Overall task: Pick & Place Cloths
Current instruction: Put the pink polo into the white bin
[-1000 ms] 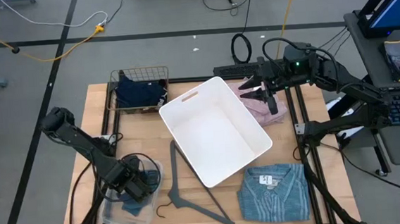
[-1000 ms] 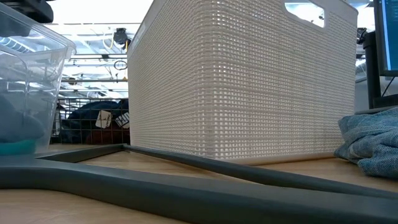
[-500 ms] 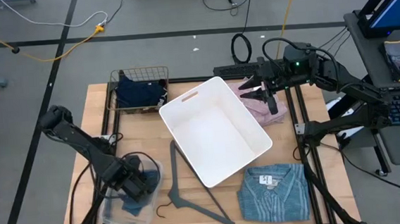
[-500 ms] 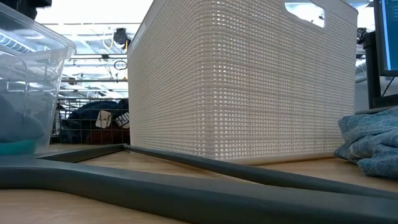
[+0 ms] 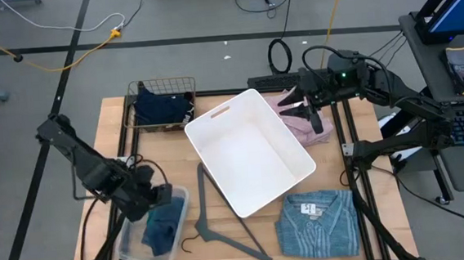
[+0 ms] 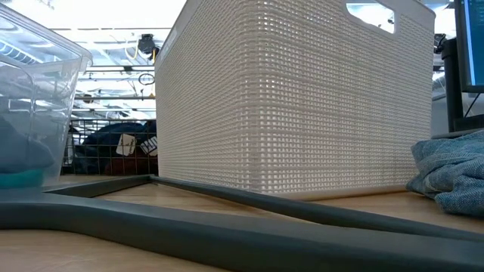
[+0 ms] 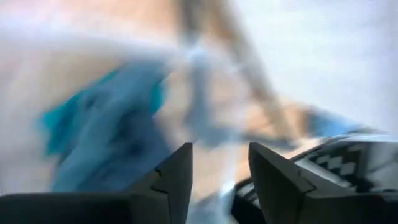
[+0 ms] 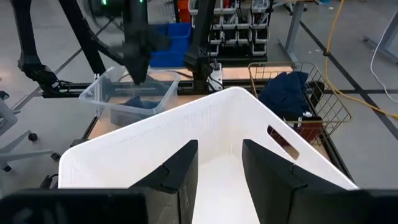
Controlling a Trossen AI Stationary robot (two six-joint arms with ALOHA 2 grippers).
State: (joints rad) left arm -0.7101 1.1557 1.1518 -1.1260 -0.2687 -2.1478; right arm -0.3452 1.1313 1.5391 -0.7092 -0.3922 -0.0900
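Note:
A clear plastic bin [image 5: 129, 245] at the table's near left holds blue and teal cloths [image 5: 161, 229], which also show in the left wrist view [image 7: 106, 124]. My left gripper [image 5: 155, 198] hangs open just above the bin's far edge, nothing between its fingers. My right gripper [image 5: 296, 107] is open over a pink cloth [image 5: 297, 128] lying at the far right, and touches nothing. A navy cloth [image 5: 162, 106] lies in a wire basket [image 5: 135, 92]. A blue striped shirt [image 5: 316, 222] lies flat at the near right.
A large white basket [image 5: 250, 153] stands at an angle in the middle of the table. A grey hanger [image 5: 214, 221] lies between the bin and the basket. The table frame's black rails [image 5: 351, 138] run along the right edge.
My left gripper has risen out of the clear bin and gone a little toward the table's far left. The blue and teal cloths, which it hid before, now lie uncovered in the bin.

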